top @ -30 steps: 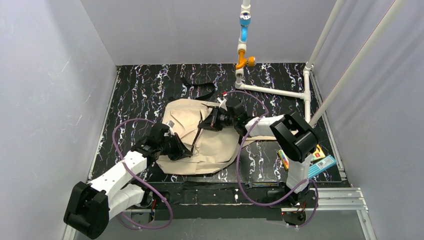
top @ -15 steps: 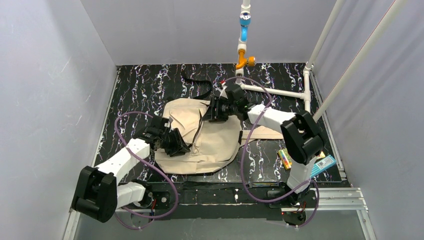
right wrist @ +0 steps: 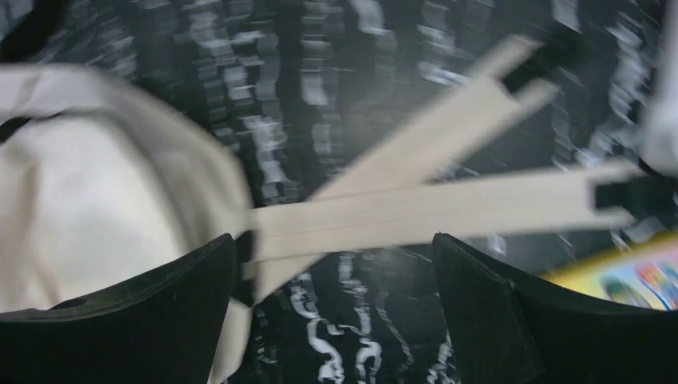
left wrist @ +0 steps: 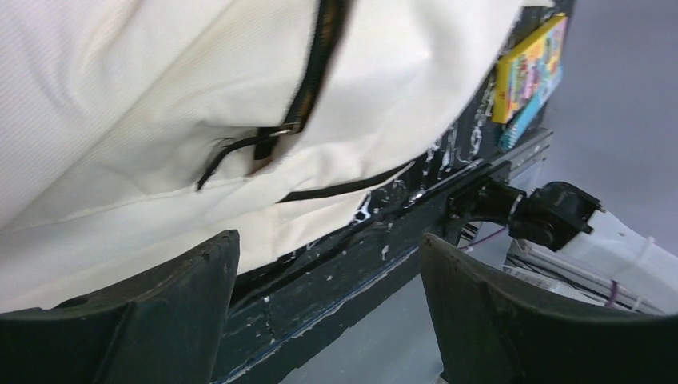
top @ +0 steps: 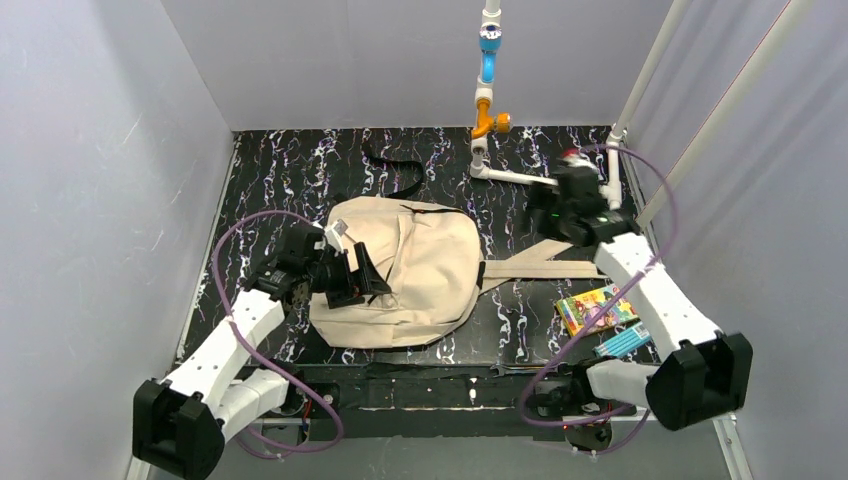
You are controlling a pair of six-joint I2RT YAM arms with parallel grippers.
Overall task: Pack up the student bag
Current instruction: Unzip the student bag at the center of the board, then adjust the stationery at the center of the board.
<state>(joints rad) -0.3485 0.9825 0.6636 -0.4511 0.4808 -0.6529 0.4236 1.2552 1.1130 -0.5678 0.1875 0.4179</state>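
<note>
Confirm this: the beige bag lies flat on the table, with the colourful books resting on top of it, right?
No. The student bag lies flat on the table, but the colourful books lie on the table beside it, apart from it. The top external view shows this.

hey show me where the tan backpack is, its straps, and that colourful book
student bag (top: 420, 275), top external view, middle of its beige front panel.
straps (right wrist: 432, 210), right wrist view, midway along the flat lower strap.
colourful book (top: 597, 306), top external view, centre of its cover.
</note>
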